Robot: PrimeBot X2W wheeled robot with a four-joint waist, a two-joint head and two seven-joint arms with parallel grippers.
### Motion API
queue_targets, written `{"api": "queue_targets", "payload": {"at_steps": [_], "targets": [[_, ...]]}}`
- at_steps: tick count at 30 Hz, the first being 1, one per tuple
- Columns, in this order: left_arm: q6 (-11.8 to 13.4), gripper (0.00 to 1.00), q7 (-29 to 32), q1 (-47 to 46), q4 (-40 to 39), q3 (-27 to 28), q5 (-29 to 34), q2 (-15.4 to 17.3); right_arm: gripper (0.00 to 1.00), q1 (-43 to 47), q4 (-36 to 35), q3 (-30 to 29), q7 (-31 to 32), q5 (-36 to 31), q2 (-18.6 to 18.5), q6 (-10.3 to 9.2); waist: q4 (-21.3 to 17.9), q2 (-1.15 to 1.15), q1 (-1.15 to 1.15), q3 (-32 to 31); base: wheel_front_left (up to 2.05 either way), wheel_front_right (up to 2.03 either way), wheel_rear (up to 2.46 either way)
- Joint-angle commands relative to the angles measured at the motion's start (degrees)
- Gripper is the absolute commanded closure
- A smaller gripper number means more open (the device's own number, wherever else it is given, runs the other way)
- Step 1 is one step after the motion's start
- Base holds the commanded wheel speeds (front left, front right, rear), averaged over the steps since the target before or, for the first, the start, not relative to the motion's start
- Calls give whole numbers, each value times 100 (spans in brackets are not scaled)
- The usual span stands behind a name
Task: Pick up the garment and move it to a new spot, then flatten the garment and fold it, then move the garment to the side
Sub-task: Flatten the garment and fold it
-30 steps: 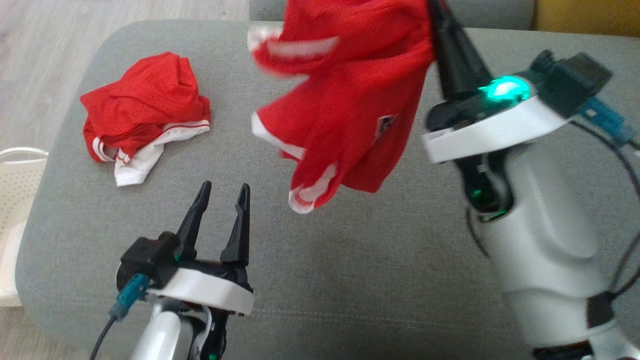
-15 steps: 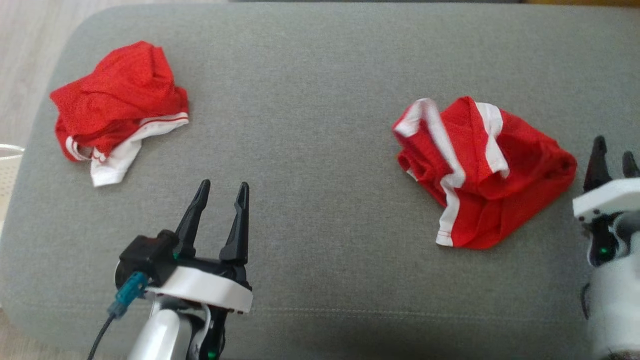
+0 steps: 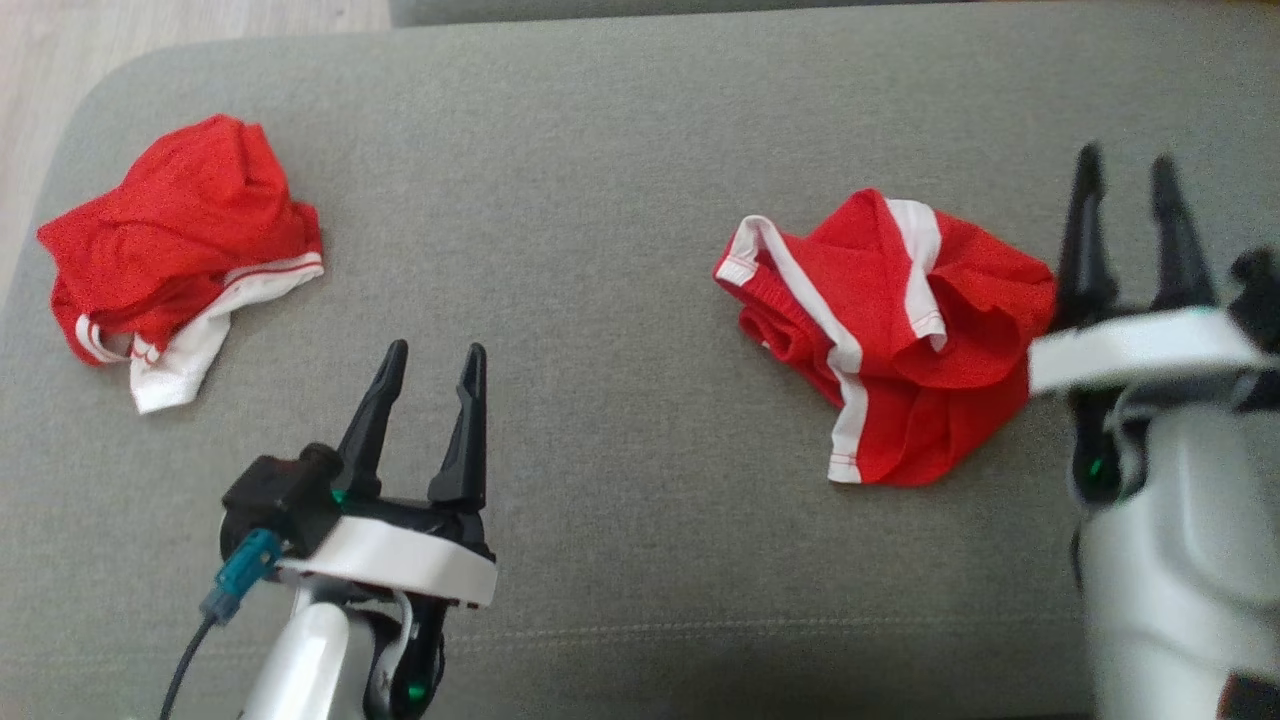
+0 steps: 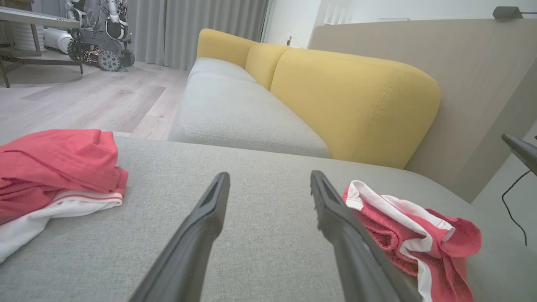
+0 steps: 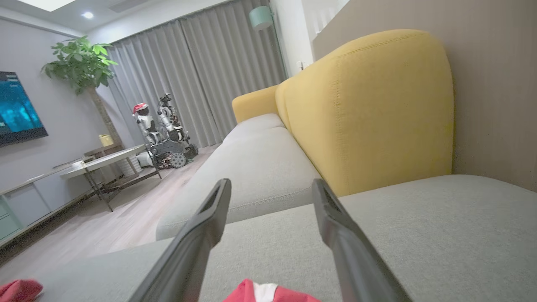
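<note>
Garment (image 3: pixel 900 390) crumpled — second red heap (image 3: pixel 180 230) well left.

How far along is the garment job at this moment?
Moving seems done: the red garment lies crumpled on the grey cushion, beside the open right gripper. In hand: nothing; the left gripper is open too. Left: flattening, folding, moving it aside.

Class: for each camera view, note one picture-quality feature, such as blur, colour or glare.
Head view: right gripper smeared by motion blur, left gripper crisp. Left wrist view: the red garment looks washed-out pink. Right wrist view: a ceiling spotlight blows out white.
</note>
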Motion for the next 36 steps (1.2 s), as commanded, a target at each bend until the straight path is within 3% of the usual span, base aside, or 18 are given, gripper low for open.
{"api": "queue_targets", "payload": {"at_steps": [1,9,18,26,36], "targets": [[35,0,-69,-251,-221,242,-47,7,0,272,-463,373,-83,86,85,37,-74,0,0,-85,0,0,0],[60,0,-69,-176,-266,263,-118,7,0,1660,-1607,1161,-75,37,123,37,-214,0,0,-183,0,0,0],[45,0,-69,-184,-217,254,-149,7,0,2148,-1955,1649,93,-375,137,37,-309,0,0,-113,0,0,0],[21,0,-69,-290,-152,108,-188,7,0,2124,-1367,2302,654,-767,42,37,-209,0,0,124,0,0,0],[20,0,-69,-386,-64,26,-232,7,0,1938,-439,2306,1053,-981,75,37,-2,0,0,263,0,0,0]]}}
